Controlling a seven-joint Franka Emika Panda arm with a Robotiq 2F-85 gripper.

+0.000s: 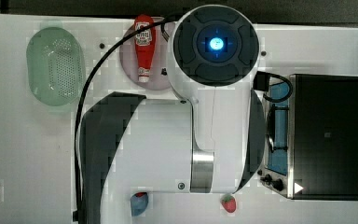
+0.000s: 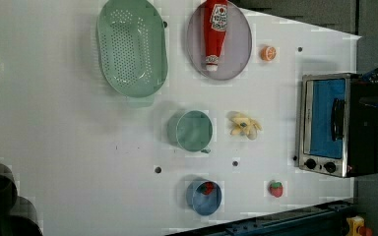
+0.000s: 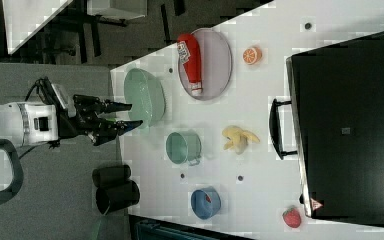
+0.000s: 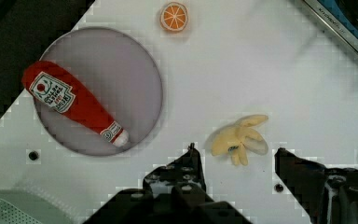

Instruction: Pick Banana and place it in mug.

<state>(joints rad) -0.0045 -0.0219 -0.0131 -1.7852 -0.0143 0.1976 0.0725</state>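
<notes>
The Franka arm's pincer (image 4: 235,161) hangs above the white tabletop (image 2: 78,147) with its two black fingers (image 4: 186,170) spread wide and nothing between them; in the right view the pincer (image 3: 130,114) points toward the tabletop from well off it. In the wrist view the banana (image 4: 239,138), a pale yellow toy with stubby splayed fingers, lies flat on the tabletop in line with the gap between the fingers, untouched. In the left view the banana (image 2: 244,126) sits just to the right of the muted-green mug (image 2: 191,131), which stands upright and empty, apart from the fruit. Above them in the left view, a red ketchup bottle (image 2: 215,32) lies on a grey plate (image 2: 241,49), an orange slice (image 2: 268,53) rests beside that plate, and a pale-green perforated basket (image 2: 132,46) sits to the left view's left. A blue bowl (image 2: 204,198) and a strawberry (image 2: 275,189) lie near the tabletop's lower edge in the left view, and a toaster oven (image 2: 332,125) stands at the left view's right.
</notes>
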